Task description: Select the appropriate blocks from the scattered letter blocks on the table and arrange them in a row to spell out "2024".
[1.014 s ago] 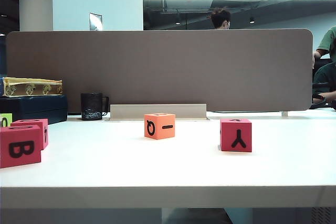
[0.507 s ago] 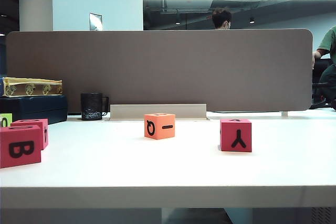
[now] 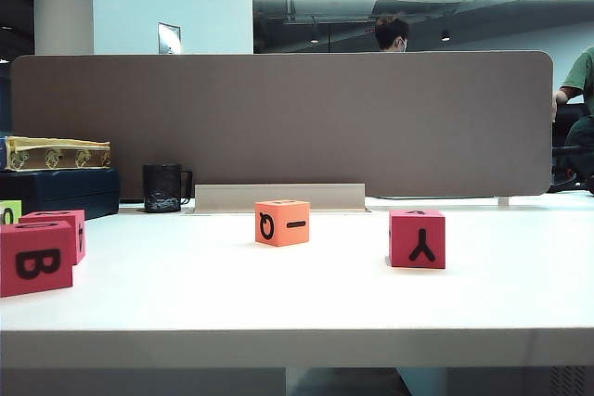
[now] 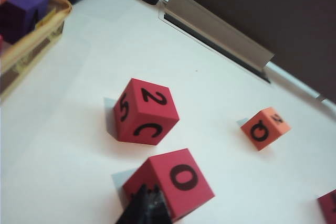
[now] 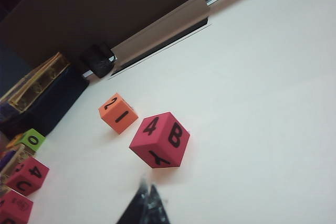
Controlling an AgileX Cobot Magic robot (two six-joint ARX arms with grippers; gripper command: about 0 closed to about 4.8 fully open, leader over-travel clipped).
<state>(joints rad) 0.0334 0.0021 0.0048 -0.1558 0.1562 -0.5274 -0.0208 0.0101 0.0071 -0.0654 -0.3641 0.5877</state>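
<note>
Blocks lie scattered on the white desk (image 3: 297,299), none yet in a row, and both sets of fingers are clenched on nothing: the left gripper (image 4: 148,209) hangs just over the near corner of the red block topped 0 (image 4: 176,181), with the red block topped 2 (image 4: 146,110) next beyond it. Our right gripper (image 5: 146,206) sits just short of the red block topped 4 (image 5: 159,139), and the orange block showing a 2 (image 5: 117,113) lies beyond that, toward the desk's far edge. We judge each arm nearest its own pair.
</note>
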